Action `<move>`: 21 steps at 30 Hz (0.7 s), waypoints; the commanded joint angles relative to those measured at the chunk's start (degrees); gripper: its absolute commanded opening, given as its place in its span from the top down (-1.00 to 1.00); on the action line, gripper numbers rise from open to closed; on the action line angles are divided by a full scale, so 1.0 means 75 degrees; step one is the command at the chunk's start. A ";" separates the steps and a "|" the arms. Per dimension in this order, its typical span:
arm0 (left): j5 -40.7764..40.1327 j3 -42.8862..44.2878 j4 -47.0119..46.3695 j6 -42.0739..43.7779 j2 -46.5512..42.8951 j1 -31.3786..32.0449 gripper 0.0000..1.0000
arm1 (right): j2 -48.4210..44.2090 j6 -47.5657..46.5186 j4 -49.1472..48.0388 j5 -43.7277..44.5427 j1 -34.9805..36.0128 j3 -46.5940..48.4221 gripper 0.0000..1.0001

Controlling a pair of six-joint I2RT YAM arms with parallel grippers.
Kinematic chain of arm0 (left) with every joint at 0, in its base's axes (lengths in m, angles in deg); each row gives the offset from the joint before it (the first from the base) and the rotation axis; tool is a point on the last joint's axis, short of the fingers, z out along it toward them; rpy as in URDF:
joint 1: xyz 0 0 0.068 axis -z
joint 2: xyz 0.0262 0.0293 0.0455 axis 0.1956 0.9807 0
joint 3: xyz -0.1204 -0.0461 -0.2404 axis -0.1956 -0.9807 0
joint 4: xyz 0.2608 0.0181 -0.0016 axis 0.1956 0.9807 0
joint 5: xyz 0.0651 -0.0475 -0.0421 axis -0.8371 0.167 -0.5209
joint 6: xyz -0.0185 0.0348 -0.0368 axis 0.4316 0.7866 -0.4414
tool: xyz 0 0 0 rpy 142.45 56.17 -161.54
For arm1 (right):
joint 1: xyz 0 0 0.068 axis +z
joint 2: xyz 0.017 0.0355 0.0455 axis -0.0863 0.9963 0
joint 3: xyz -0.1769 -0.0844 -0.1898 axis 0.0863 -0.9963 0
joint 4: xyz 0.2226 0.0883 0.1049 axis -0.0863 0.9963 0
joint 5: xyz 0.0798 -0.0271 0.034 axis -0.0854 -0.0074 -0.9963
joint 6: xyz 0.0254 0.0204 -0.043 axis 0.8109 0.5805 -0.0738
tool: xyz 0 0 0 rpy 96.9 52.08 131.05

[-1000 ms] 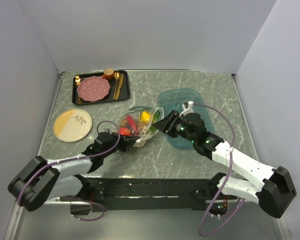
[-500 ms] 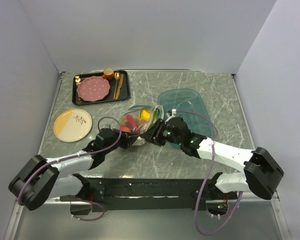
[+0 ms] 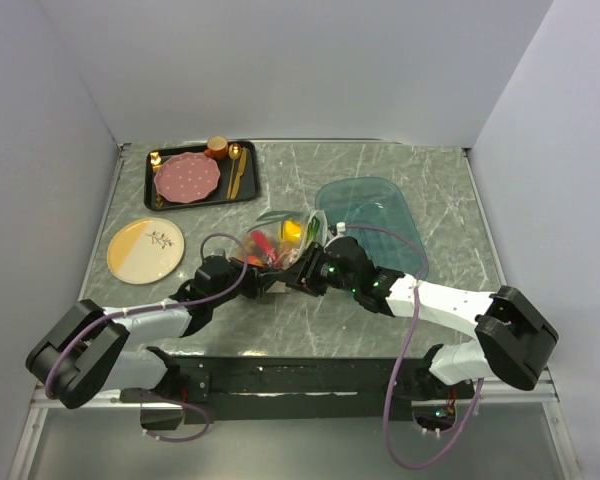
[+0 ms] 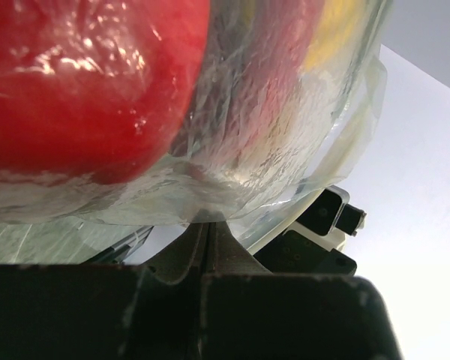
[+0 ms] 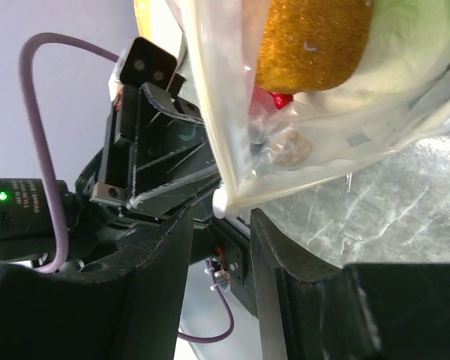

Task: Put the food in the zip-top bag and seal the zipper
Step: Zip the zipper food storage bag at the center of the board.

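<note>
Left gripper (image 4: 205,225): fingers pressed together, pinching the film of the bag (image 3: 280,238) at its 7 o'clock corner.
Right gripper (image 5: 221,217): fingers apart, the end of the zipper strip (image 5: 208,112) between them.
Bag: middle of the table (image 3: 420,170).
Food (image 4: 82,82): inside the bag.
Around the bag: teal tray (image 3: 385,212) at 2 o'clock, yellow plate (image 3: 145,250) at 9 o'clock, black tray (image 3: 250,178) at 11 o'clock.

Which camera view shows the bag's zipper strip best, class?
The right wrist view: the zipper runs as a whitish band down to the right gripper. The top view shows the zip-top bag small, strip unclear; the left wrist view shows only crumpled plastic over red food.
</note>
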 commanded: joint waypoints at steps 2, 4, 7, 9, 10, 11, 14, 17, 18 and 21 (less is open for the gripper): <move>0.0134 0.0110 -0.0546 0.0088 0.0041 -0.0011 0.99 | 0.0123 0.0092 -0.0457 0.0252 0.0012 0.0160 0.12; 0.0111 0.0064 -0.0593 0.0065 0.0018 0.0012 0.99 | 0.0157 0.0139 -0.0528 0.0264 -0.0023 0.0137 0.13; 0.0064 -0.0018 -0.0721 0.0018 -0.0029 0.0036 0.99 | 0.0240 0.0197 -0.0539 0.0241 -0.0116 0.0137 0.15; 0.0017 -0.0042 -0.0675 0.0018 -0.0041 0.0048 0.99 | 0.0228 0.0267 -0.0750 0.0229 -0.0198 0.0020 0.16; 0.0017 -0.0030 -0.0687 0.0018 -0.0041 0.0048 0.99 | 0.0240 0.0372 -0.0867 0.0171 -0.0233 -0.0015 0.18; -0.0018 -0.0042 -0.0710 0.0006 -0.0041 0.0048 0.99 | 0.0263 0.0431 -0.0937 0.0031 -0.0269 -0.0039 0.21; 0.0028 -0.0065 -0.0862 -0.0040 0.0064 0.0048 0.99 | 0.0310 0.0478 -0.1183 0.0018 -0.0281 -0.0121 0.24; 0.0087 -0.0112 -0.1049 -0.0110 0.0181 0.0083 0.99 | 0.0392 0.0573 -0.1336 -0.0122 -0.0386 -0.0215 0.45; 0.0052 -0.0124 -0.1050 -0.0099 0.0181 0.0094 0.99 | 0.0392 0.0538 -0.1290 -0.0111 -0.0386 -0.0203 0.56; -0.0006 -0.0136 -0.0956 -0.0076 0.0146 0.0106 0.99 | 0.0299 0.0537 -0.1254 -0.0134 -0.0386 -0.0215 0.65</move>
